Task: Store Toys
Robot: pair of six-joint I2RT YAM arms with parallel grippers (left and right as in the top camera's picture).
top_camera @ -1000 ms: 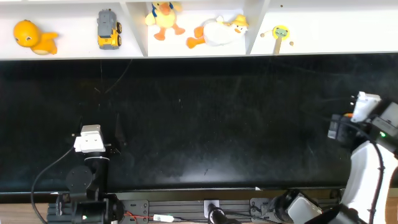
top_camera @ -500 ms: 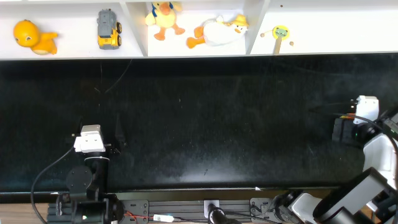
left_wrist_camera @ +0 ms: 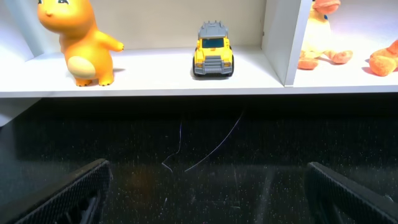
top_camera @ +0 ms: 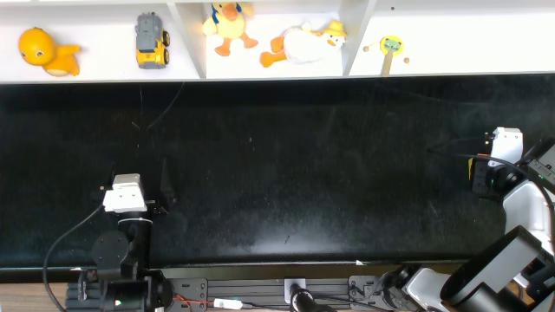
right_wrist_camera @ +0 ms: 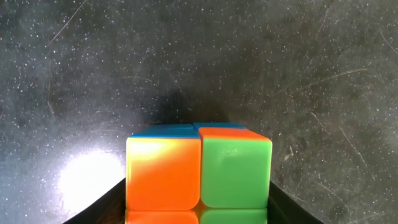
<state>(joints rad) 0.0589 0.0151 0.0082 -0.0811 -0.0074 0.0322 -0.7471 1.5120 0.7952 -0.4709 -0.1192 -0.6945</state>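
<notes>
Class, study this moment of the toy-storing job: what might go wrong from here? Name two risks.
1. The right gripper holds the cube at the table's far right, away from the shelf; it may slip on the carry.
2. The shelf's right bay already holds a green toy, which placing the cube might knock.

An orange toy figure (left_wrist_camera: 78, 40) and a yellow toy truck (left_wrist_camera: 213, 50) stand apart in one white shelf compartment (left_wrist_camera: 155, 79).
</notes>
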